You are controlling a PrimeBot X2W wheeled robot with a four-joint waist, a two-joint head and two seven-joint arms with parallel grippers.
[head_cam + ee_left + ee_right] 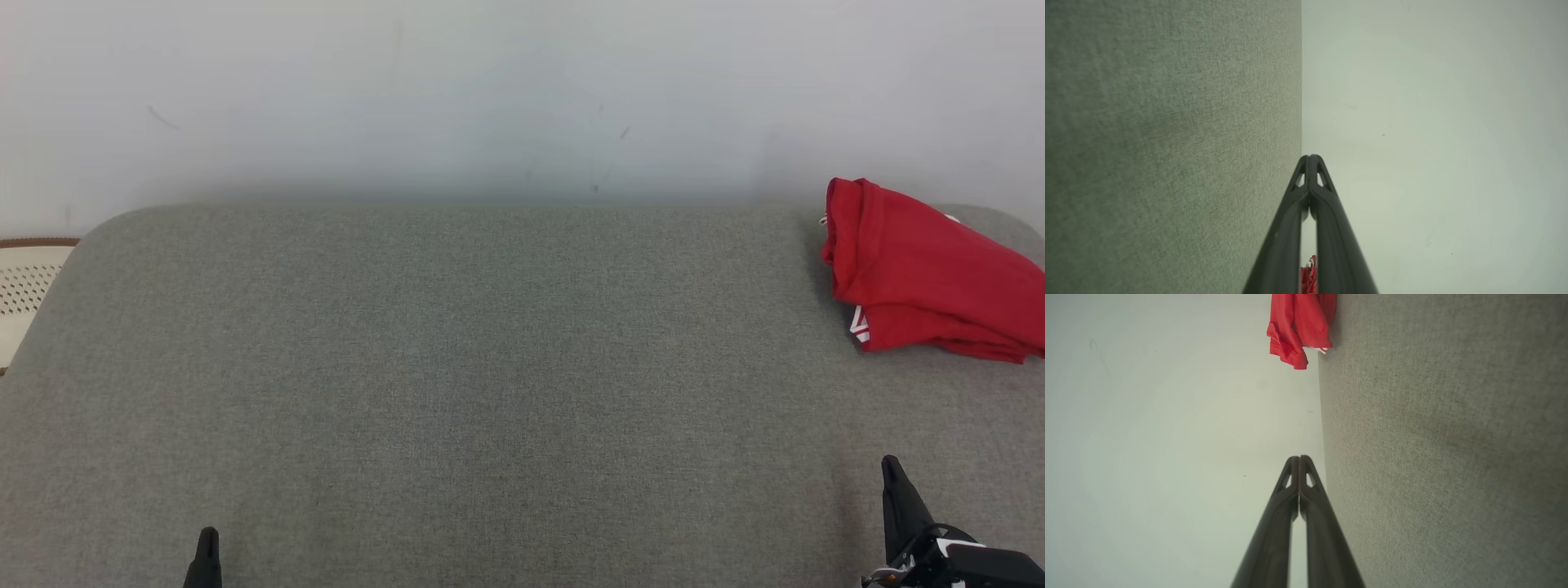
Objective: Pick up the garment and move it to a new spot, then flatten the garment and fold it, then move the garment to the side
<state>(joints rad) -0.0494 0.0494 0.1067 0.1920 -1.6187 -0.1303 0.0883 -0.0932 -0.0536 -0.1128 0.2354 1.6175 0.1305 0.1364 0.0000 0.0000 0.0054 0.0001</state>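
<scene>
The grey upholstered surface lies open across its left, middle and near parts, giving wide passage. The one obstacle on it is the red garment, heaped at the far right corner. The pale wall closes the far edge; a white perforated object stands beyond the left edge

A home-like room: grey upholstered surface against a plain white wall.

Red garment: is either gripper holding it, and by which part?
Nothing is held. The left gripper and right gripper are shut and empty; the red garment lies apart on the grey surface, far right.
</scene>
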